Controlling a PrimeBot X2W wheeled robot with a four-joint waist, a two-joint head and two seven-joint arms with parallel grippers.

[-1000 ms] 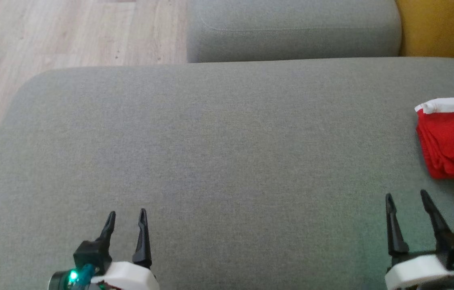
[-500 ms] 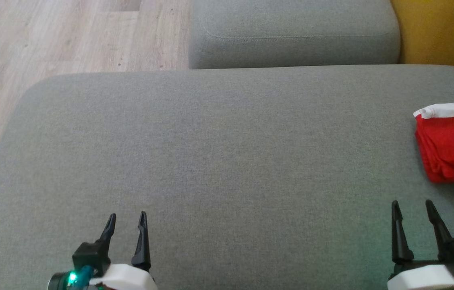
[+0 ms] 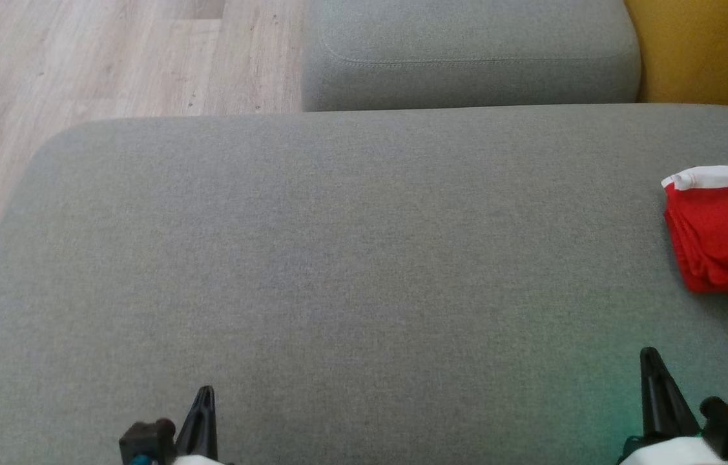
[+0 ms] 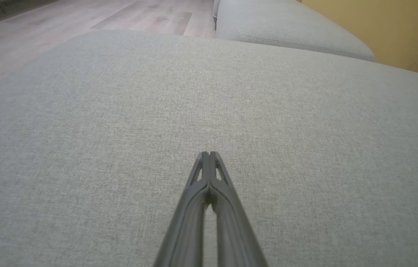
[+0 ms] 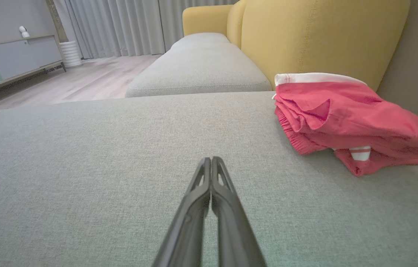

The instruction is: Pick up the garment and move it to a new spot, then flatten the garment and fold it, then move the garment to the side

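Note:
The garment (image 3: pixel 722 239) is a red piece with a white band, lying bunched at the right edge of the grey cushion (image 3: pixel 351 258); in the right wrist view the garment (image 5: pixel 346 118) sits ahead and to the right of my fingers. My right gripper (image 3: pixel 651 361) is shut and empty near the bottom right, short of the garment. Its fingertips (image 5: pixel 210 160) press together over bare cushion. My left gripper (image 3: pixel 205 392) is shut and empty at the bottom left, its tips (image 4: pixel 209 154) closed above the fabric.
A second grey cushion (image 3: pixel 467 55) lies beyond the far edge. Yellow sofa backrest (image 5: pixel 320 37) rises behind the garment. Wood floor (image 3: pixel 112 58) is off the cushion's left side. A low cabinet (image 5: pixel 8 59) and curtains stand across the room.
Both grippers went from open to shut and drew back toward the bottom edge of the head view. The garment has not moved.

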